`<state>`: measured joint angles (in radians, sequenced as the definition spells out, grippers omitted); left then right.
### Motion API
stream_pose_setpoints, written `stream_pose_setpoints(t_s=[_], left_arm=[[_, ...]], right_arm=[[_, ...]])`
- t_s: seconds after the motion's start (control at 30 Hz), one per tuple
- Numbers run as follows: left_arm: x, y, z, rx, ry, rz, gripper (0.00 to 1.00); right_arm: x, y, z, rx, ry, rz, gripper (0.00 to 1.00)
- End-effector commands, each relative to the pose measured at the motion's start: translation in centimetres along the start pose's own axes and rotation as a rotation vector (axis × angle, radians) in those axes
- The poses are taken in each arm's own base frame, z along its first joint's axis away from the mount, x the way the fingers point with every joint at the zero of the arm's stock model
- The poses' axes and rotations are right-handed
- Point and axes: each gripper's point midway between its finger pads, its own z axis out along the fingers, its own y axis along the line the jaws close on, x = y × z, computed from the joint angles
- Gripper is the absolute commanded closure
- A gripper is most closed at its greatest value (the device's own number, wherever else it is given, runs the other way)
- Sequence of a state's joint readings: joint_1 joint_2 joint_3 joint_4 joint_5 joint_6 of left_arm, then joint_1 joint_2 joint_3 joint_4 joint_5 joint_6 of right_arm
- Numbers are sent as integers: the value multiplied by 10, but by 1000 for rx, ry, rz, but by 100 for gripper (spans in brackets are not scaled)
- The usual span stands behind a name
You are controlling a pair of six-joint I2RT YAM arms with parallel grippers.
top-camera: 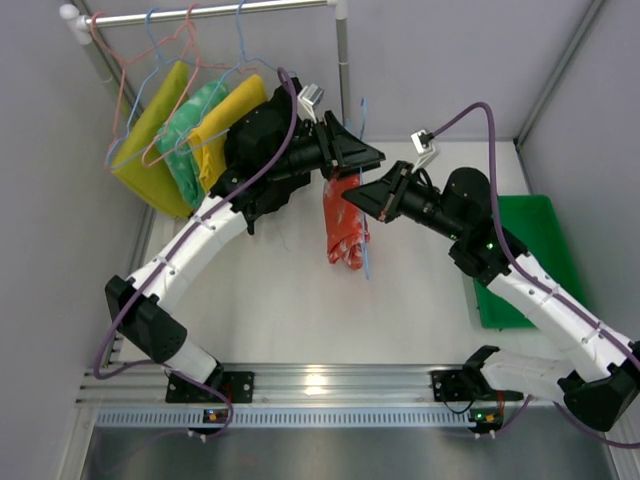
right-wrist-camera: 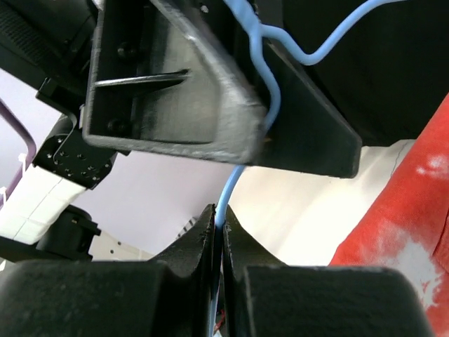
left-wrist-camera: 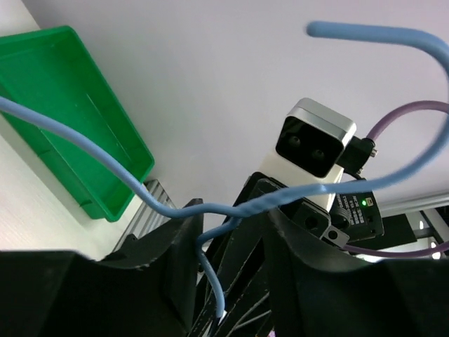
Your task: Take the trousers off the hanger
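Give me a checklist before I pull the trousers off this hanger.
1. Is the right gripper shut on the blue hanger: ok.
2. Is the left gripper clamped on the hanger's twisted neck: not ok, its jaws straddle the neck with a gap.
3. Is the hanger's hook off the rail: ok, nothing sits in the hook.
4. Do the red-orange trousers hang clear below both grippers: not ok, they hang right beside the right gripper's fingers.
5. How are the trousers draped over the hanger bar: cannot tell, hidden.

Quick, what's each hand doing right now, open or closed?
Left hand: around the blue hanger neck, still partly open and closing.
Right hand: closed, pinching the hanger wire.
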<state>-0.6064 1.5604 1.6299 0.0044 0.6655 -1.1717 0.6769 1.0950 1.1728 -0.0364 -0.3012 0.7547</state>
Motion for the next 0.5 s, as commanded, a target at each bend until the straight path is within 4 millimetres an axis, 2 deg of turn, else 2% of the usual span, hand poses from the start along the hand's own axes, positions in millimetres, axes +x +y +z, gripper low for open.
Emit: stream_pose_setpoints(t_s=[0.0,0.13,0.17,0.23,0.27,0.3,0.37,0.4,0.43,0.47], left_arm=[[-10,-41,-5,98,-27,7,58],[-8,-41,-7,88,-23,-15,68],[-7,-40,-7,78,-21,-27,74],[-6,-37,-7,72,-18,-48,80],[-6,-37,-7,72,-18,-53,84],[-7,-37,-7,69,-18,-58,91],[-7,-39,-8,75,-17,-62,97],[-7,-40,-9,78,-15,-61,99],[-8,-45,-10,93,-15,-49,100],[-9,-48,-12,104,-15,-38,100]], right_arm=[[-44,48,-16,-149,-182,-128,100],[-39,41,-14,-133,-174,-132,100],[-39,40,-13,-133,-175,-136,99],[-37,38,-13,-127,-172,-141,89],[-36,38,-14,-128,-169,-145,81],[-34,36,-13,-127,-161,-147,57],[-33,34,-16,-116,-159,-169,39],[-34,32,-18,-108,-160,-181,25],[-34,29,-20,-94,-162,-208,16],[-36,30,-26,-89,-172,-233,12]])
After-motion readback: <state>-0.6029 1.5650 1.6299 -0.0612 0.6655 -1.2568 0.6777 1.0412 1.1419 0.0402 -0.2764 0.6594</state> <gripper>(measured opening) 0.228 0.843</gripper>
